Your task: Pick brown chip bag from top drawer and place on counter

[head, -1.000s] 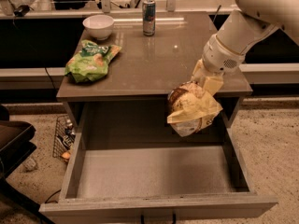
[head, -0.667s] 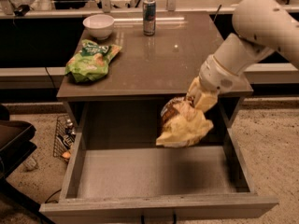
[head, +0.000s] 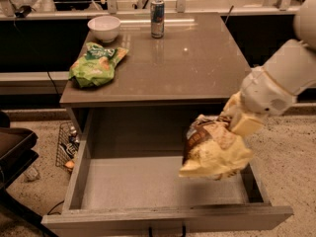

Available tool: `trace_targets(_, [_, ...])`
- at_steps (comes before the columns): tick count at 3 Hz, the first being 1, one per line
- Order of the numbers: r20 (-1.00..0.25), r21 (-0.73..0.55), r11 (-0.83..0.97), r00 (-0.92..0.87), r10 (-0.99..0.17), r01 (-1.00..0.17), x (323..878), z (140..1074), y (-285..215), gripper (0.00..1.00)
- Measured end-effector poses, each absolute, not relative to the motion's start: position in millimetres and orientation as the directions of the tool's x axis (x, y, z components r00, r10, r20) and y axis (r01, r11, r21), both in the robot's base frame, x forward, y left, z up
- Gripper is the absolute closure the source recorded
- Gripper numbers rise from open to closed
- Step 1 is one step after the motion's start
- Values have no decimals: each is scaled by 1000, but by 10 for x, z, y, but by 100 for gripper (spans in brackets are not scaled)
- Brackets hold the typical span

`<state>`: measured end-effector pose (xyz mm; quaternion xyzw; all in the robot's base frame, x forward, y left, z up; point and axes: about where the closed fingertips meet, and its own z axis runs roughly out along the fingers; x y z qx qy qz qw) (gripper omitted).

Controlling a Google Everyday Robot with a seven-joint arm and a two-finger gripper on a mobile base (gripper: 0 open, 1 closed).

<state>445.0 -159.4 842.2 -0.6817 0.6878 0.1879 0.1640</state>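
My gripper (head: 231, 121) is shut on the top of the brown chip bag (head: 213, 151). The bag hangs crumpled, pale yellow end down, over the right side of the open top drawer (head: 138, 184), near its right wall. The drawer bottom is bare grey. The counter (head: 192, 65) lies behind and above the bag. My white arm comes in from the upper right.
On the counter lie a green chip bag (head: 96, 63) at the left, a white bowl (head: 104, 27) at the back left and a can (head: 157, 11) at the back middle. A wire basket (head: 66, 144) and a dark object (head: 15, 149) sit on the floor at the left.
The bag in my gripper swung left over the drawer, then came back right and lower, toward the drawer's right front. The arm has shifted right.
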Motion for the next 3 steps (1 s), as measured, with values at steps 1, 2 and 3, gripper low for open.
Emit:
trace_targets(1, [-460, -24, 63, -45, -887, -998, 4384, 8837, -1852, 100])
trace_targets(2, [-454, -86, 83, -35, -890, -993, 4717, 9172, -2032, 100])
trace_targets(3, [-507, -156, 73, 17, -862, -985, 5396, 9281, -2062, 100])
